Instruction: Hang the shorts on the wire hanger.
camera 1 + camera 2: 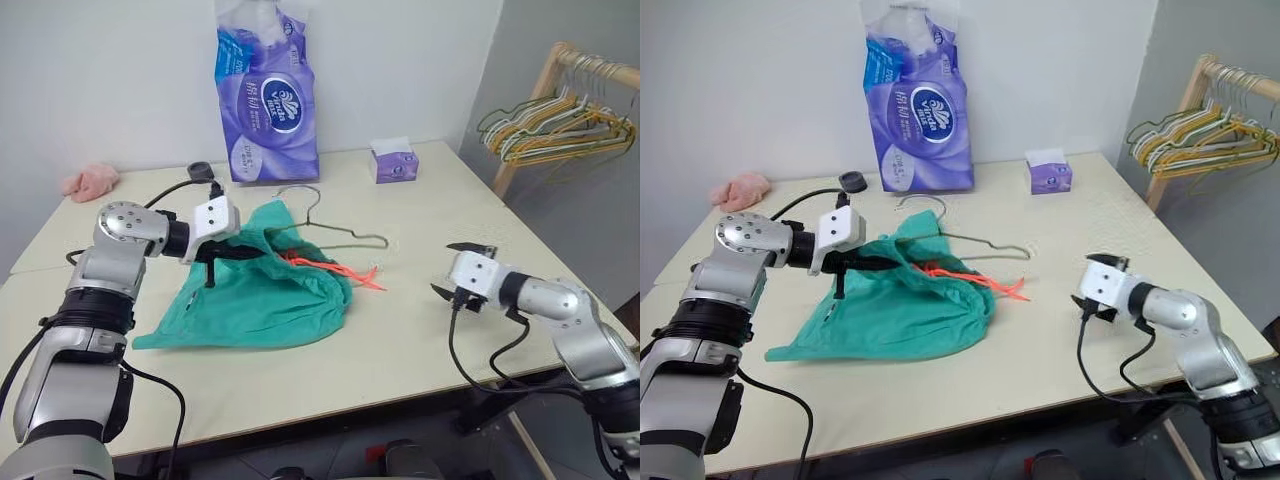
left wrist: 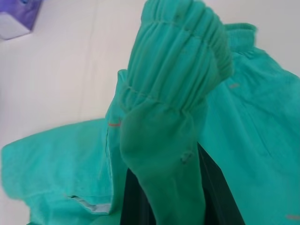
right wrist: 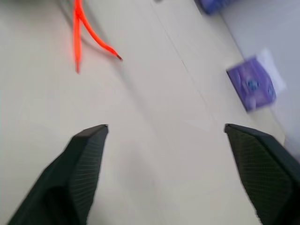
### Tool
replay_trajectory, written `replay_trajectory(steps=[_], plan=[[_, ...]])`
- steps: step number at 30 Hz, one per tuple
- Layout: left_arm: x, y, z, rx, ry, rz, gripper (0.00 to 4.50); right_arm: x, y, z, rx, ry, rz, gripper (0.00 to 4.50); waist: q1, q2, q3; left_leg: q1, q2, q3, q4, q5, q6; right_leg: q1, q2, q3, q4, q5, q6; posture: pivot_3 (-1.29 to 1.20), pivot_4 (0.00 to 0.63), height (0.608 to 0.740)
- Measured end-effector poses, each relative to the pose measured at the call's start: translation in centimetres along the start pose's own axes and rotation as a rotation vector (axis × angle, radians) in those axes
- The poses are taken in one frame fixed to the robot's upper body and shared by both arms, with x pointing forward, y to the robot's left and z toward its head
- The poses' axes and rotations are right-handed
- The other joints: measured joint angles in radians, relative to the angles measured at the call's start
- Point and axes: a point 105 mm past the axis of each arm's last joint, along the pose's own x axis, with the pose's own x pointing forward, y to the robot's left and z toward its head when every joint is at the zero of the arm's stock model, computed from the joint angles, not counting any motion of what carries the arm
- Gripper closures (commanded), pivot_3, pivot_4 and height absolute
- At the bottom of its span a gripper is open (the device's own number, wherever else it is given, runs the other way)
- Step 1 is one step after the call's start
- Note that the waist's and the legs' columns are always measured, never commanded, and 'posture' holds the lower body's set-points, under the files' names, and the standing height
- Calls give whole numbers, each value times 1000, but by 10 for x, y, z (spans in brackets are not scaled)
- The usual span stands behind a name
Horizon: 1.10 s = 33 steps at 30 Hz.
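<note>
**Left pincer pinching shorts' waistband, right pincer spread over bare tabletop**

We see the teal-green fabric shorts [image 1: 255,295] lying crumpled near the centre of the pale beige tabletop [image 1: 420,330], w/ the gathered elastic waistband [image 2: 176,65] lifted at the shorts' 10 o'clock side. Our left pincer [image 1: 222,252] is pressed together on that waistband; in the left wrist view the bunched fabric runs down betw. the black fingers [image 2: 220,201]. The thin orange drawstring [image 1: 345,270] trails out of the shorts toward 3 o'clock, onto bare tabletop.

The thin grey-green wire hanger [image 1: 335,232] is tilted up off the tabletop by the shorts, at their 1 o'clock, hook toward the wall; its near end touches or slips under the raised fabric, we cannot tell which.

Our right pincer [image 1: 455,268] sits well apart from the shorts, at their 3 o'clock, fingers spread wide over empty tabletop, holding nothing. Right wrist view shows both black fingertips [image 3: 89,140] far apart, w/ the drawstring ends ahead.

Elsewhere: tall purple plastic tissue multipack [image 1: 265,95] standing at 12 o'clock by the wall, small purple tissue box [image 1: 393,160] at 1 o'clock, small pink cloth lump [image 1: 90,182] at 10 o'clock, black round object [image 1: 201,171] beside the multipack. Off the tabletop at 2 o'clock, a wooden rack [image 1: 545,85] carries bunched yellow and green hangers [image 1: 555,125].
</note>
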Motion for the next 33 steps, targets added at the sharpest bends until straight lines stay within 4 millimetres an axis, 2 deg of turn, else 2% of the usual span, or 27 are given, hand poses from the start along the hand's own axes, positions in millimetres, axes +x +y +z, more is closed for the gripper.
replay_trajectory(steps=[2,6,7,9,11,15,18,26,32,33], plan=[[-2,6,3,-39,-38,49,4500,1,19,4,147,-32,5,24,-2,0,0,0,0,0,0,0,0,0,0,0,0,0,0,-188,6,740],[-4,13,10,-139,-128,112,4500,26,95,66,522,-224,171,24,-18,0,0,0,1,-2,-1,-1,2,-1,1,0,1,0,0,-190,10,740],[-2,12,14,-150,-146,109,4500,33,106,81,589,-251,201,24,-18,0,0,0,1,-2,0,-1,2,0,0,0,2,0,0,-190,10,740],[0,11,16,-168,-160,108,4500,42,107,99,655,-274,199,24,-17,0,0,0,1,-2,1,-1,2,-4,-1,1,1,0,0,-183,9,740],[-1,10,14,-184,-158,111,4500,47,100,106,690,-277,168,24,-13,-1,-1,0,0,-2,2,1,-1,-4,-2,1,1,0,0,-172,7,740],[-3,8,14,-191,-153,112,4500,63,103,107,844,-224,147,24,-12,-3,-2,0,0,-3,1,1,-1,-5,-2,0,2,0,0,-166,6,740],[-4,9,17,-179,-156,112,4500,64,109,102,914,-180,191,24,-13,-3,-2,0,0,-3,0,1,-1,-6,-2,1,2,0,0,-164,6,740],[-4,8,18,-179,-155,113,4500,65,120,110,1002,-156,306,24,-17,-3,-2,0,0,-2,-1,0,-1,-7,-1,0,2,0,0,-164,6,740],[-4,7,17,-178,-154,114,4500,86,127,118,1072,-97,331,24,-18,-3,-2,0,0,-2,-1,1,-1,-8,-2,1,3,0,0,-159,4,740],[-4,7,17,-179,-153,114,4500,89,128,116,1074,-79,325,195,-18,-3,-2,0,0,-2,-1,1,-1,-7,-2,1,3,0,0,-158,4,740]])
